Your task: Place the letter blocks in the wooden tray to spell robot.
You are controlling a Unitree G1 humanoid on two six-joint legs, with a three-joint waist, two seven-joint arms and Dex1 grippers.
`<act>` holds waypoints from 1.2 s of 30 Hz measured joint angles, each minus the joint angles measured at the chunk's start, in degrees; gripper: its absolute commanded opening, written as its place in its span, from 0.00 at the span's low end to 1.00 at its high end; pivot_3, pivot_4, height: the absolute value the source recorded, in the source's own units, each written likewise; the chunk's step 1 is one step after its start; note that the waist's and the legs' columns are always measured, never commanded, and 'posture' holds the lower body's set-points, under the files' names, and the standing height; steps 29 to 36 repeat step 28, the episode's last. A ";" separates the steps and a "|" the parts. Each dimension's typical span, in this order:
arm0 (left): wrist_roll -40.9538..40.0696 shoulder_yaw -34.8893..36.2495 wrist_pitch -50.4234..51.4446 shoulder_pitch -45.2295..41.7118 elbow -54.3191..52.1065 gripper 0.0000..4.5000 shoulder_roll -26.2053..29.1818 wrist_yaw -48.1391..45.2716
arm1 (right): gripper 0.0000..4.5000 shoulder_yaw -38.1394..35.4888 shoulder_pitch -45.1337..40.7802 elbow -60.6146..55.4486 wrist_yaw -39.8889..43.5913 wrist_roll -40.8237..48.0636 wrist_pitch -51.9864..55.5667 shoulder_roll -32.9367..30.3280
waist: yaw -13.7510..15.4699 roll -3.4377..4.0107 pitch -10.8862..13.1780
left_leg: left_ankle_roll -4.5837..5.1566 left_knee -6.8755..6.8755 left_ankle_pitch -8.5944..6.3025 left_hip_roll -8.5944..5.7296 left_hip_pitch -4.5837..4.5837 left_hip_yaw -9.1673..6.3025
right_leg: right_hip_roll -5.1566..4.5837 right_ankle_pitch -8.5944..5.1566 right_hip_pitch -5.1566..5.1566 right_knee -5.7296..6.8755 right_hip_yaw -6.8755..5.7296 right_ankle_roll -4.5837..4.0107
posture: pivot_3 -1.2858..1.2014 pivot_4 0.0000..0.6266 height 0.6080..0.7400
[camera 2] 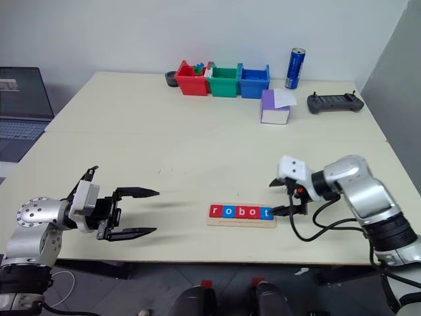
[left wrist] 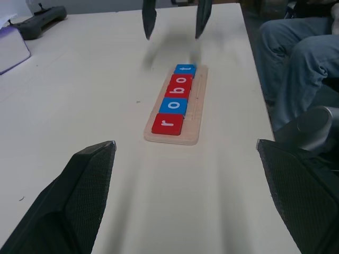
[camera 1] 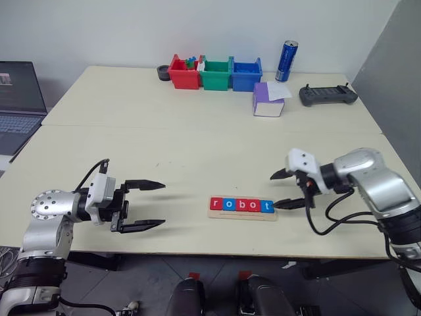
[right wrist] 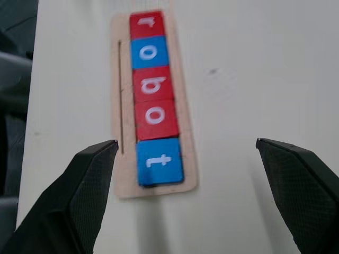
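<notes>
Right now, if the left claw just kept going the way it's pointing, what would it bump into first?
Probably the wooden tray with its letter blocks. The open left gripper points across the table at the tray's r end, with bare tabletop between. It may hang a little above the tray, so it could pass over and meet the right gripper.

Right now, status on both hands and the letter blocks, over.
Left hand open, holding nothing. Right hand open, at the tray's t end. Letter blocks all five on the wooden tray, reading robot. Nothing in the way.
</notes>
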 measured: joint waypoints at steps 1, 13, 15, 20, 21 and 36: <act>-0.15 0.47 1.01 0.00 -0.25 1.00 0.02 0.74 | 1.00 -2.16 1.36 -0.08 -0.34 1.28 0.10 -0.23 | 0.01 -0.01 0.00 | 0.00 0.00 0.00 0.00 0.00 -0.01 | 0.00 0.00 0.00 0.00 -0.01 0.00 | 0.52 0.24 1.00; -8.54 14.35 18.37 5.69 -13.89 1.00 13.68 3.88 | 1.00 -29.02 23.33 3.70 8.59 12.28 -1.73 -18.86 | -0.30 0.16 0.08 | 0.01 -0.06 -0.01 -0.03 0.28 -0.03 | 0.00 -0.02 0.13 0.01 0.04 0.00 | 0.52 0.24 1.00; -7.52 14.18 17.95 6.35 -13.88 1.00 12.85 3.89 | 1.00 -26.65 22.24 5.50 8.59 11.69 -3.07 -18.82 | -0.30 0.19 0.09 | 0.01 -0.04 0.01 0.01 0.26 -0.07 | 0.05 -0.01 0.08 0.06 0.03 0.01 | 0.52 0.24 1.00; -6.09 13.99 16.46 5.91 -14.95 1.00 10.58 6.05 | 1.00 -22.26 17.53 6.87 8.51 11.52 -5.19 -18.33 | 0.00 0.21 0.11 | -0.01 -0.07 0.01 0.01 0.11 -0.05 | 0.07 -0.04 0.02 0.02 0.03 -0.03 | 0.52 0.24 1.00; -5.96 13.97 15.78 5.90 -15.36 1.00 10.28 6.04 | 1.00 -21.86 17.02 7.14 8.44 11.43 -5.61 -18.31 | 0.03 0.21 0.11 | -0.01 -0.07 0.01 0.01 0.07 -0.03 | 0.06 -0.04 0.01 -0.01 0.04 -0.04 | 0.52 0.24 1.00; -4.12 13.97 14.14 6.11 -15.70 1.00 9.58 7.31 | 1.00 -19.07 14.11 9.00 8.27 11.30 -6.94 -17.87 | 0.10 0.21 0.12 | -0.01 -0.05 0.00 -0.02 0.06 0.08 | 0.01 -0.04 0.01 -0.05 0.10 -0.04 | 0.52 0.24 1.00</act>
